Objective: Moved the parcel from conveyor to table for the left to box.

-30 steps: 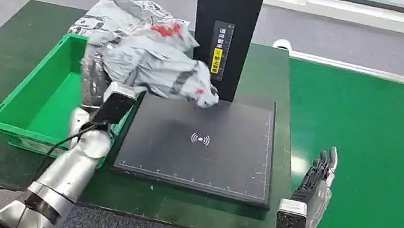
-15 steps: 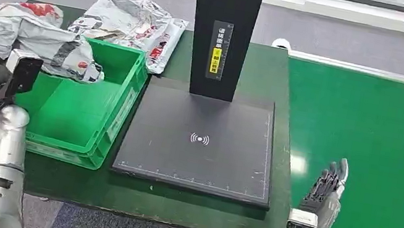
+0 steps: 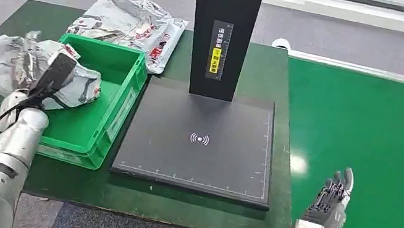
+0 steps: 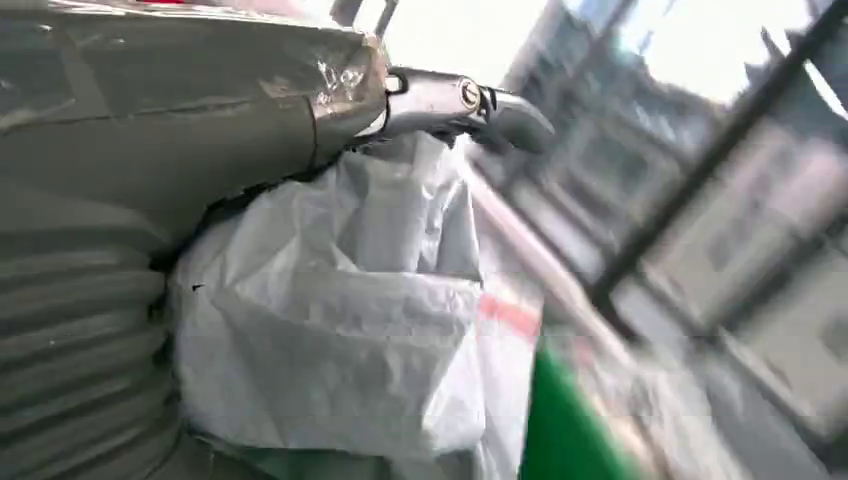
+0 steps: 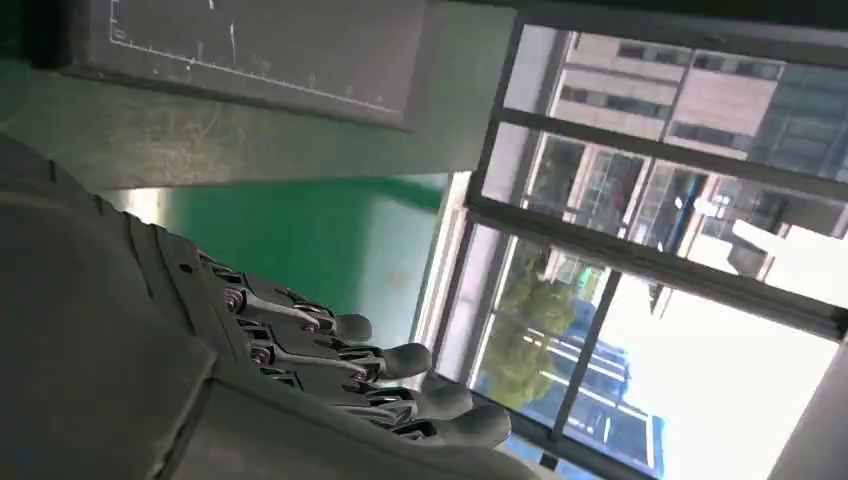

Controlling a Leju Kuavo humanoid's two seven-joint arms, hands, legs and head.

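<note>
The green table (image 3: 5,42) bears a bin (image 3: 98,127), scanner pad (image 3: 200,145) and parcel (image 3: 134,23).

The black post (image 3: 223,30) carries a vertical label (image 3: 218,48): white characters on black above, black characters on a yellow patch below. The characters are too small to read. The black pad (image 3: 201,142) bears a white wireless-signal symbol (image 3: 199,139) at its centre and fine white ruler marks (image 3: 194,181) along its edges; no numbers are legible. The bags (image 3: 133,26) show red print, unreadable.
</note>
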